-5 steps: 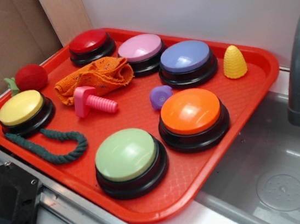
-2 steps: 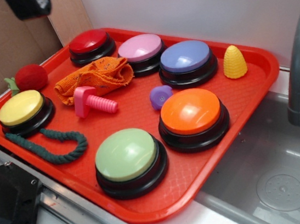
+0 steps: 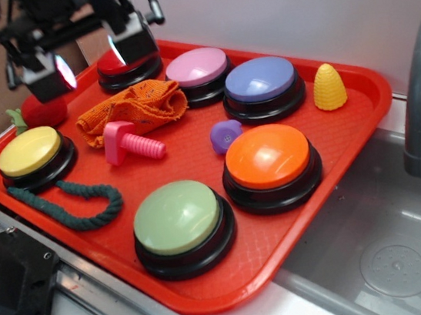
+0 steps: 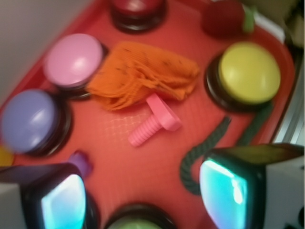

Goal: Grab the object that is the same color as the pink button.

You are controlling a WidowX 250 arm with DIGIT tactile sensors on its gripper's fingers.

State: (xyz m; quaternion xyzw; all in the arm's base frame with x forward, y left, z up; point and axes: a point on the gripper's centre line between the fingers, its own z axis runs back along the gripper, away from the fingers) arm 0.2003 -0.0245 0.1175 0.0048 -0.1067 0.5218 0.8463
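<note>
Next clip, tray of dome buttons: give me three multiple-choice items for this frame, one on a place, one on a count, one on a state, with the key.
1. The pink bolt lies:
A. beside the orange cloth
B. on the green button
C. in the sink

2. Dome buttons on the red tray:
A. four
B. six
C. eight

3. The gripper is:
A. shut on the bolt
B. open, holding nothing
C. pressing the pink button

Key: 1 A, the bolt's head sits at the cloth's edge. 2 B, red, pink, purple, orange, green and yellow domes show. 3 B, its fingers are spread above the tray's far corner with nothing between them.
</note>
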